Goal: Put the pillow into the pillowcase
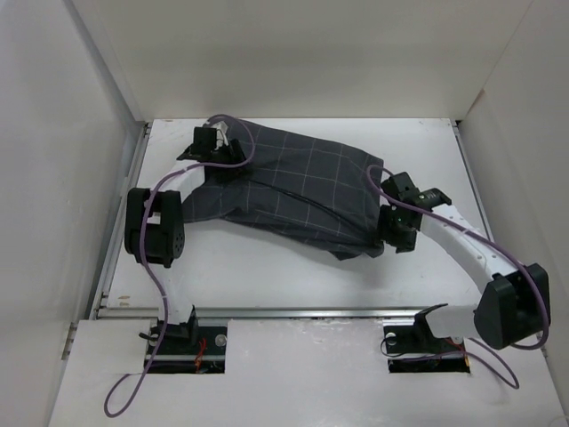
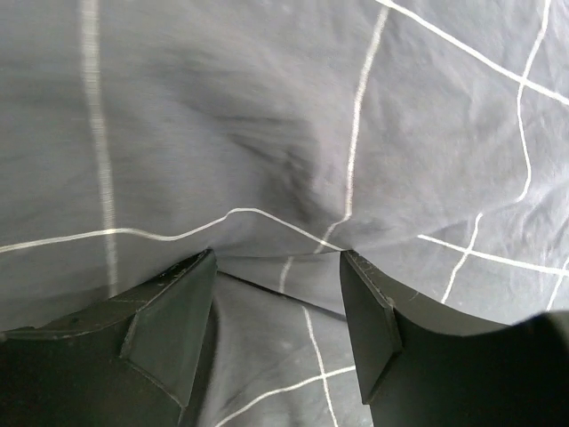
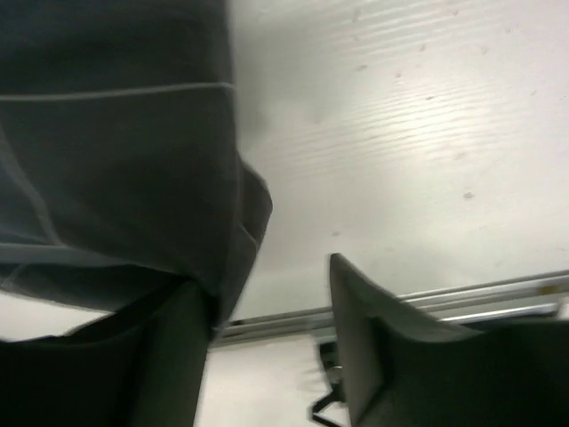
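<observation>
The pillowcase (image 1: 293, 191), dark grey with a thin light check, lies bulged and rumpled across the middle of the table. No cream pillow shows in any view. My left gripper (image 1: 233, 153) is at the case's far left end. In the left wrist view (image 2: 277, 258) its jaws stand apart, pressed against the fabric (image 2: 267, 133), with a fold between them. My right gripper (image 1: 388, 233) is at the case's near right corner. Its jaws (image 3: 267, 271) stand apart, and the case's edge (image 3: 133, 178) drapes over the left finger (image 3: 178, 356).
White walls enclose the table (image 1: 267, 267) on the left, back and right. A metal rail (image 1: 311, 313) runs along the near edge, also showing in the right wrist view (image 3: 462, 298). Purple cables (image 1: 160, 294) trail from both arms.
</observation>
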You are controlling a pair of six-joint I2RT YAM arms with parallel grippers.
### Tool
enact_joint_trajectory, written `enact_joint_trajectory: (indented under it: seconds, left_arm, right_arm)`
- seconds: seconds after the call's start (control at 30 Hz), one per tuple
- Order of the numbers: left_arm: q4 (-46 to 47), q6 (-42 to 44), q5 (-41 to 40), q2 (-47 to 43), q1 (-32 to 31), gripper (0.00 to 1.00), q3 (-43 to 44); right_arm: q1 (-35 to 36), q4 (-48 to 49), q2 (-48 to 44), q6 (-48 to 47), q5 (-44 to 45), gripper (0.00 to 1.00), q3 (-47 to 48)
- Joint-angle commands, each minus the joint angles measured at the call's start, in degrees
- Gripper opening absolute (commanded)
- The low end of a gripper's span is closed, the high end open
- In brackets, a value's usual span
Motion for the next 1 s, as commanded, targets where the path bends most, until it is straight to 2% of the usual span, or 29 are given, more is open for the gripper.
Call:
enact_joint_trajectory:
  seconds: [0.0,0.17,0.23,0.37,0.43,0.57,0.63,0.67,0.73,0.83,0.97]
  left_arm:
    - [-3.05,2.18,-7.54,-0.91,3.49,0.57,1.67]
    - [-6.73,2.88,-11.12,-2.15,4.01,0.58,6.23]
    - [-8.06,3.50,-12.80,-2.15,4.62,0.58,7.56]
    - [-8.06,3.50,-12.28,-4.25,6.74,0.59,8.09]
    - [-9.37,3.50,-11.66,-5.22,7.35,0.61,9.23]
    - [-8.86,3.50,-9.65,-9.17,7.35,0.75,7.22]
    - [-6.93,3.50,-7.10,-12.69,7.35,0.89,3.29]
    - [-6.92,4.02,-6.48,-13.66,7.35,0.99,1.87]
    - [-6.21,4.03,-5.95,-16.11,7.35,1.00,-0.51]
    - [-4.81,4.03,-6.56,-17.44,7.35,1.00,-4.64]
    - [-2.44,3.41,-7.18,-17.45,7.35,1.00,-8.59]
  right_arm:
    - [-1.70,-3.61,2.78,-1.74,2.01,0.62,-1.48]
    - [-1.00,-2.97,0.00,-7.80,4.12,0.62,6.76]
    - [-1.00,0.08,-3.07,-10.35,1.50,0.62,9.85]
    - [1.80,9.31,-7.55,-19.39,-15.63,0.62,7.67]
    - [7.66,11.26,-8.19,-21.07,-19.68,0.62,5.65]
    - [16.56,10.48,-5.73,-22.32,-19.18,0.60,1.26]
    - [18.06,10.48,-3.27,-19.51,-17.95,0.57,-1.12]
    - [18.59,10.48,-2.74,-18.46,-16.20,0.57,-3.13]
    - [19.21,13.10,-2.21,-15.04,-14.70,0.56,-4.99]
    - [19.21,18.20,-2.21,-9.86,-7.77,0.56,-6.92]
    - [19.21,26.80,-0.02,-6.94,-1.60,0.53,-7.46]
